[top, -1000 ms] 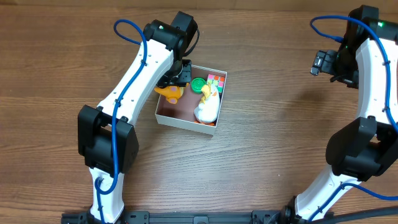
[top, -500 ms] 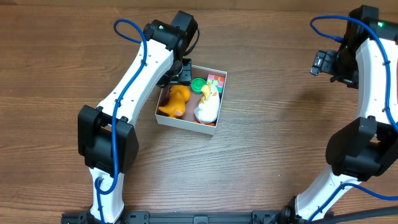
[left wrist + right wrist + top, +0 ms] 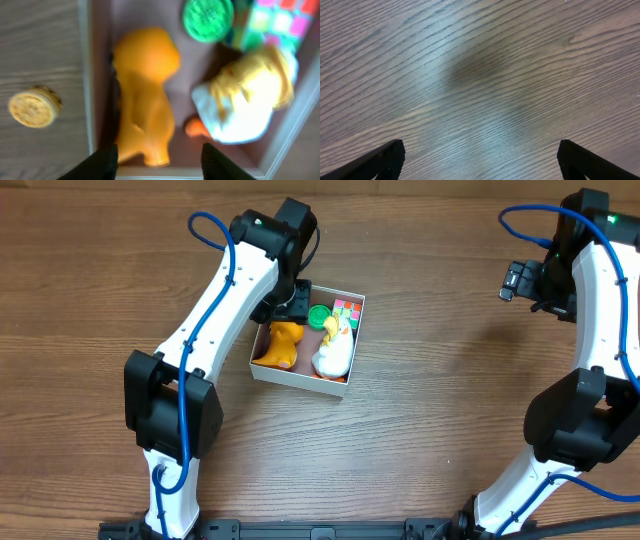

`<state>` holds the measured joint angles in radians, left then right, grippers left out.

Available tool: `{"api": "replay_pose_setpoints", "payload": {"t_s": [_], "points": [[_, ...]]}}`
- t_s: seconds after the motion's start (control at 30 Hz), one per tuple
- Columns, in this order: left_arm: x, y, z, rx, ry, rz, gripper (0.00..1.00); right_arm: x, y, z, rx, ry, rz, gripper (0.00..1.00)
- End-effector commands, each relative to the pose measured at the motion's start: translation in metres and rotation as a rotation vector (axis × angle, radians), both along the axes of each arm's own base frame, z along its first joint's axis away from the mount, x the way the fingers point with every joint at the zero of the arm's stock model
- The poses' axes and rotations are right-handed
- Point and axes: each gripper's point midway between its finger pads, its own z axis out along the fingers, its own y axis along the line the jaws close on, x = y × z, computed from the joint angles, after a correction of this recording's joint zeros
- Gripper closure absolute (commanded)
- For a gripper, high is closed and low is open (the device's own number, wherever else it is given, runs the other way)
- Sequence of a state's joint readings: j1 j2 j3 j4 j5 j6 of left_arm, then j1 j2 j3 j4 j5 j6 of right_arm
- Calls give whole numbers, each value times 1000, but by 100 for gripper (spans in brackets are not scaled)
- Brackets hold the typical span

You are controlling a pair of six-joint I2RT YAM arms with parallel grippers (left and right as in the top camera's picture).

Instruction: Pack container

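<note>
Left wrist blurred, fingers (image 3: 100,162) cropped: left tool (image 3: 159,150) parted over orange toy (image 3: 145,100) in container (image 3: 85,75); right tool (image 3: 480,147) wide open.

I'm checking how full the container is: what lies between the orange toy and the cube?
A green disc, between the orange toy and the cube inside the container; clearest in the left wrist view.
</note>
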<state>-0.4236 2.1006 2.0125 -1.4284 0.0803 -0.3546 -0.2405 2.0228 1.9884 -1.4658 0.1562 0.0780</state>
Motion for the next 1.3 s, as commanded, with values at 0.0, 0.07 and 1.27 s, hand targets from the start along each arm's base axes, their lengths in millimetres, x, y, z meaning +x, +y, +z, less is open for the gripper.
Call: {"api": "replay_pose_setpoints", "payload": {"t_s": [0.0,0.07,1.27], "points": [[-16,-22,15,-148,74,-81,56,1,1,-1,1,-1,0,0],[-30,-20,16,-153,137,-79,68,1,1,-1,1,-1,1,0],[-45,20,-51,77,201,-9,87,1,1,-1,1,-1,1,0]]}}
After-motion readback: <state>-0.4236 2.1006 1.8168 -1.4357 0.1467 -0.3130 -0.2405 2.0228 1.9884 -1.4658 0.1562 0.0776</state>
